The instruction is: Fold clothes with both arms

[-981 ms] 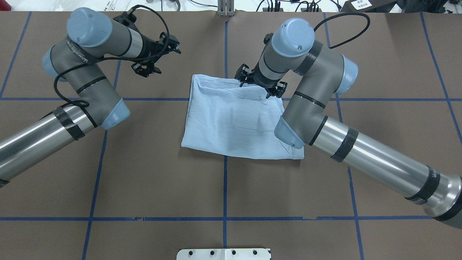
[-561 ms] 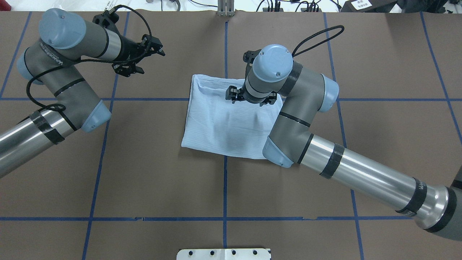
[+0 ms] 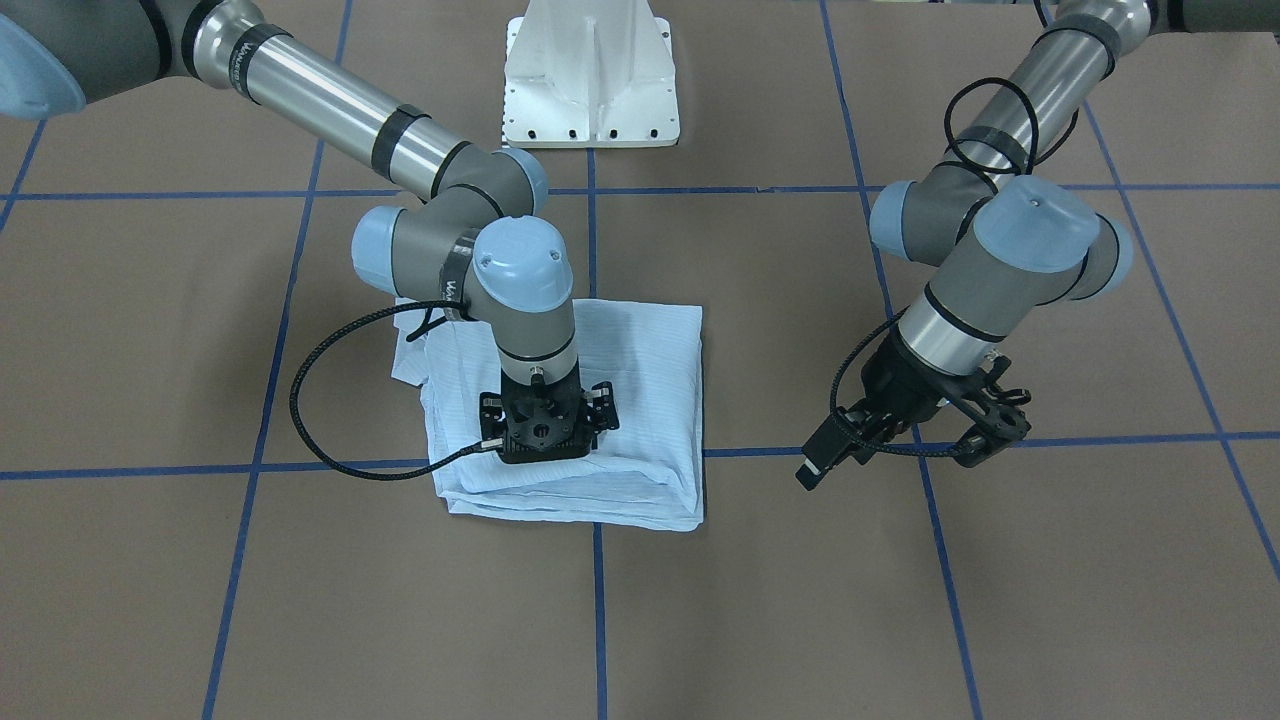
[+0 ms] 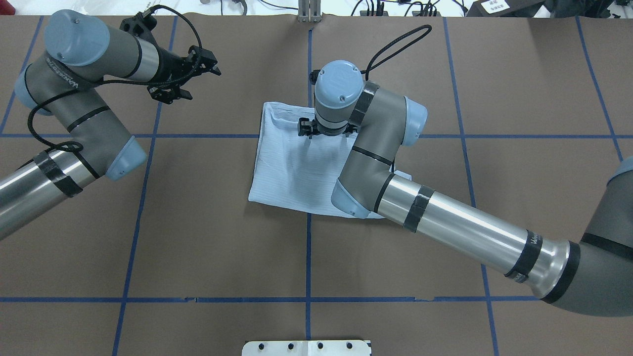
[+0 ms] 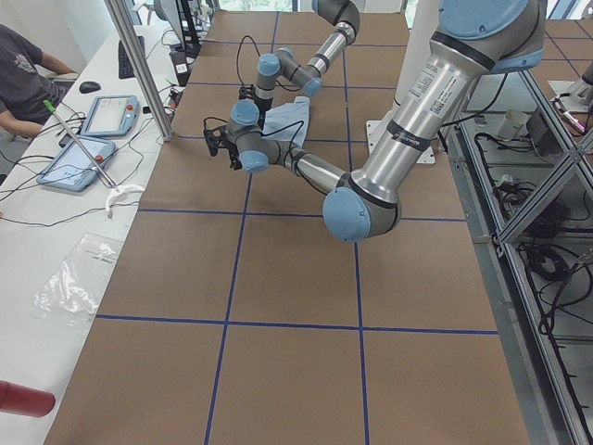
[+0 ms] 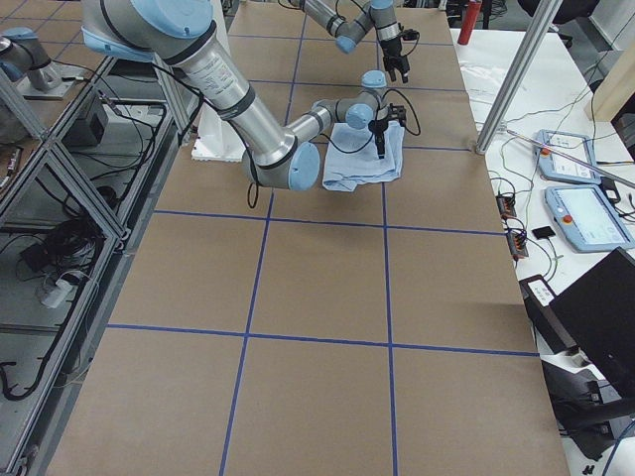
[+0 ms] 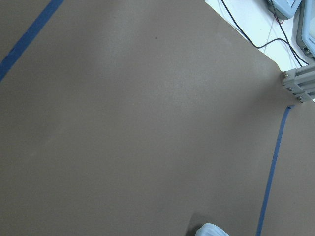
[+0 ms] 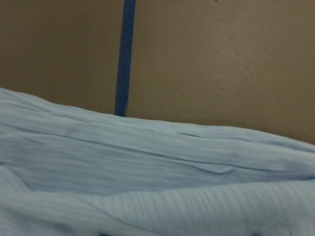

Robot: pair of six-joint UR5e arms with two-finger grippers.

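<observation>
The pale light-blue shirt (image 4: 287, 173) lies folded into a rough rectangle at the table's middle, also in the front view (image 3: 640, 350) and the right wrist view (image 8: 147, 167). My right gripper (image 4: 327, 132) points straight down onto the shirt near its far edge (image 3: 545, 440). Its jaws stand spread and its tips rest on the fabric, holding nothing. My left gripper (image 4: 198, 81) hangs open and empty above bare table, well to the left of the shirt (image 3: 985, 440).
The brown table cover carries a grid of blue tape lines (image 4: 308, 257). The white pedestal base (image 3: 590, 70) stands at the robot's side. An aluminium post (image 4: 309, 10) stands at the far edge. Tablets (image 5: 107, 116) and a person (image 5: 23, 74) are beyond the far edge.
My right gripper has moved a little left and down onto the shirt. My left arm has drawn back to the left, away from the shirt.
</observation>
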